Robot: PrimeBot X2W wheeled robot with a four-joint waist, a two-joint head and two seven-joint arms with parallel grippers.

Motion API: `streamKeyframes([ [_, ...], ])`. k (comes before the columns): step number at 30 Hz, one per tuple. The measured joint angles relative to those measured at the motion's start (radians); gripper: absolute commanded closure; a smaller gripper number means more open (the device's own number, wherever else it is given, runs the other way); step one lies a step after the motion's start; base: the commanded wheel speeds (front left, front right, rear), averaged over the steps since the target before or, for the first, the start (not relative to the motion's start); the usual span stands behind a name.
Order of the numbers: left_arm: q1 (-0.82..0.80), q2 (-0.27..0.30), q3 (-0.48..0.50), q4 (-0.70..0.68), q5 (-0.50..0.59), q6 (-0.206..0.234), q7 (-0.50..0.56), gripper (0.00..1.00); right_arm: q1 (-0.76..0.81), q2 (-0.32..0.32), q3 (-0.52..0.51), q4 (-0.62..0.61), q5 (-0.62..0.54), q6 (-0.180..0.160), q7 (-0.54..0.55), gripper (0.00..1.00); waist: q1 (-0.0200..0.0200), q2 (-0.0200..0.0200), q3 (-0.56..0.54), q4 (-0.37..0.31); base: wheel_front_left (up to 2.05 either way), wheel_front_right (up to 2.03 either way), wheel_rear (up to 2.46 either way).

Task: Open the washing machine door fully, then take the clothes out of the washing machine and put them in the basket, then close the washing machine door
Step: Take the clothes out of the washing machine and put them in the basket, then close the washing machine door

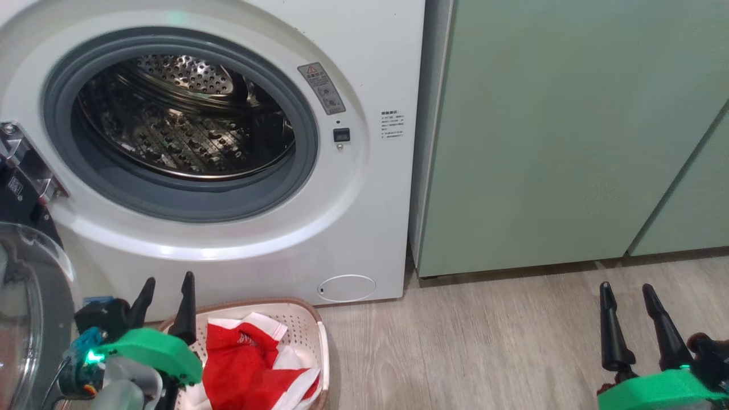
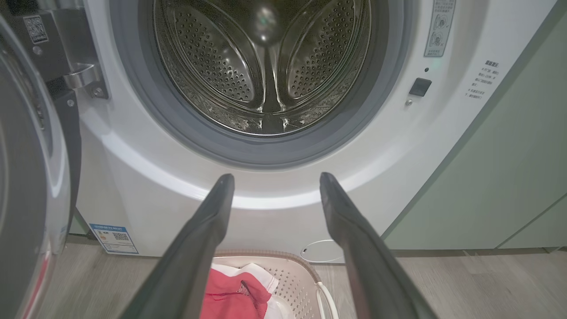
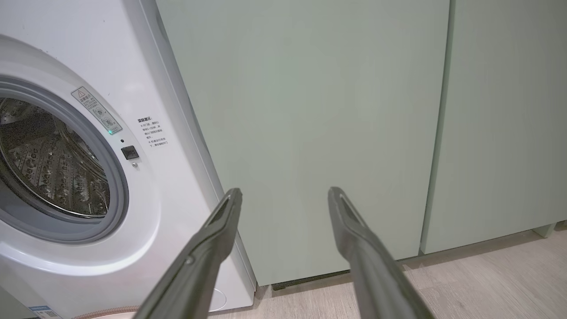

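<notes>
The white washing machine (image 1: 364, 239) stands with its steel drum (image 1: 182, 114) bare, no garment showing inside. Its door (image 1: 28, 307) hangs swung open at the far left, glass bowl facing me. On the floor in front sits the cream basket (image 1: 307, 319) holding the red and white clothes (image 1: 245, 364). My left gripper (image 1: 168, 287) hovers open above the basket's left rim, nothing between its fingers; in its own view the gripper (image 2: 274, 179) points at the drum (image 2: 266, 66), with the clothes (image 2: 234, 297) below. My right gripper (image 1: 629, 293) is open over the floor, facing the cabinets (image 3: 310, 110).
Pale green cabinet doors (image 1: 558, 131) stand right of the washer, with wood-look floor (image 1: 484, 347) in front. The door's metal hinge (image 1: 28, 165) sits at the washer's left edge. A small round cover (image 1: 346, 287) is low on the washer's front.
</notes>
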Motion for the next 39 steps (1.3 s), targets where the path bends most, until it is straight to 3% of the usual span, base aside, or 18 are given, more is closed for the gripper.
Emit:
streamKeyframes([
  [22, 0.000, -0.002, -0.005, 0.007, 0.005, 0.000, 0.000, 0.00, 0.002, 0.000, 0.000, -0.001, 0.000, 0.000, 0.000, 0.00, 0.0000, 0.0000, 0.002, 0.002, -0.09, 0.08, 0.01],
  [39, -0.007, -0.002, -0.007, 0.007, 0.006, 0.000, 0.000, 0.00, 0.002, 0.001, -0.001, 0.000, 0.007, 0.000, 0.000, 0.00, 0.0000, 0.0000, 0.009, 0.005, -1.82, 1.72, 0.11],
])
